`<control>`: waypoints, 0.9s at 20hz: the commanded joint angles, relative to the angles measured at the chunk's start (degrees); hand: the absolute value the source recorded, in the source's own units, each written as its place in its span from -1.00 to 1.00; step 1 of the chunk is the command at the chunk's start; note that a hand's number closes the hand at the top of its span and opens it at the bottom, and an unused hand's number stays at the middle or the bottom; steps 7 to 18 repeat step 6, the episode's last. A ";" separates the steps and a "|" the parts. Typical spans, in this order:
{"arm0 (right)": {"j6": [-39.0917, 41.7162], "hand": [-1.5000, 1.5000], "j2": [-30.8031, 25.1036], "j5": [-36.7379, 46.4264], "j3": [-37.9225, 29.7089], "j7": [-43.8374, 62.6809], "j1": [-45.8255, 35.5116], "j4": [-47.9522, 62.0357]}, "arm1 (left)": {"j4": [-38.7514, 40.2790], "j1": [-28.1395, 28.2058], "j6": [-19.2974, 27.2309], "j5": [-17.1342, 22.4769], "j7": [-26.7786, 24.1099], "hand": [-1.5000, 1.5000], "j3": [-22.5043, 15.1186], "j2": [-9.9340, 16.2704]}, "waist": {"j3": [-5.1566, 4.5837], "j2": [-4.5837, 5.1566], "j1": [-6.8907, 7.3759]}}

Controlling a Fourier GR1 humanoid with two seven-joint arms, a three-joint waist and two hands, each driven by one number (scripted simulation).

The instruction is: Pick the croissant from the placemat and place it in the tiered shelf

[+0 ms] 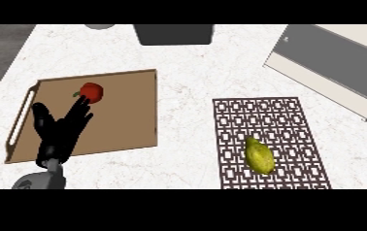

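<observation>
My left robot hand (63,128) rests released, fingers up, over the wooden tray (122,128), so the croissant (258,155) lies ungrasped on its placemat (287,113).

Left hand (63,128): open over the brown tray (129,128); red fruit (91,92) at its fingertips, perhaps touching.
Right of hand: bare counter (185,113) up to the patterned placemat (269,128).

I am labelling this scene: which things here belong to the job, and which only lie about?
Belonging to the job:
- yellow-green food item, lying where the croissant should be
- patterned placemat
- tiered shelf

Only lying about:
- wooden tray
- red pepper on it
- dark container
- left hand, open, resting
</observation>
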 commanded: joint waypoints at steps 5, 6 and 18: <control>13.18 -1.00 -5.85 -11.64 -10.36 1.17 14.96 -9.34 | -3.20 2.93 0.73 -0.94 2.01 0.00 -0.96 -0.53 | -0.11 0.01 -0.28; 13.56 -1.00 -5.98 -13.11 -11.68 -0.45 16.22 -9.12 | -2.27 5.19 -0.46 -1.12 -1.61 0.00 -1.33 -1.13 | -0.12 0.12 0.04; 13.56 -1.00 -5.98 -13.11 -11.68 -0.45 16.22 -9.12 | -2.27 5.19 -0.46 -1.12 -1.61 0.00 -1.33 -1.13 | -0.12 0.12 0.04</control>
